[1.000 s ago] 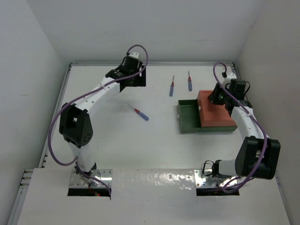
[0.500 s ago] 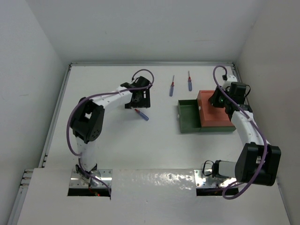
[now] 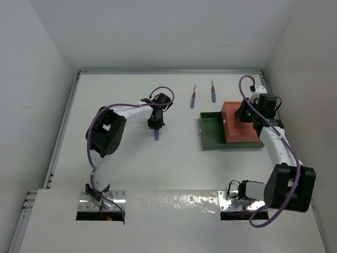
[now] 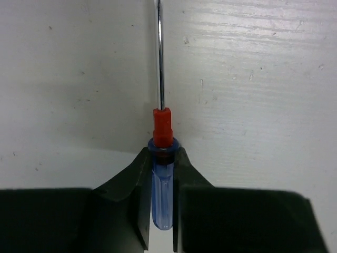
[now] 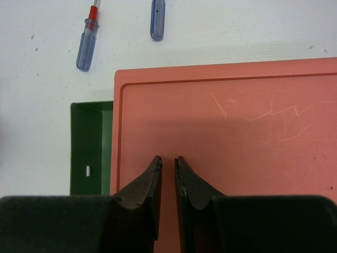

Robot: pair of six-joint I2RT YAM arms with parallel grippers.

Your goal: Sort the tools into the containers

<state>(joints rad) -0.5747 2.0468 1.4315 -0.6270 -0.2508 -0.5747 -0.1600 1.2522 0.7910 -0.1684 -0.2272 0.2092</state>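
The left fingers (image 4: 131,184) were clamped on the blue handle of a slim screwdriver (image 4: 162,129), gripping it just behind the red collar, with the bare metal shaft running out ahead over the white worktop (image 3: 174,163). From above, that screwdriver lay left of centre on the worktop, its blue end showing below the fingers. Two more blue-and-red screwdrivers, the nearer one (image 3: 193,97) and the farther one (image 3: 212,91), lay side by side but apart toward the back of the worktop, beyond the trays. On the right, the orange-red tray (image 5: 237,132) sat against the dark green tray (image 5: 90,142), covering its right-hand edge. The right fingers (image 5: 145,184) hung over the orange-red tray, only slightly apart, with a narrow gap and nothing between them. The visible part of the green tray held no tool.
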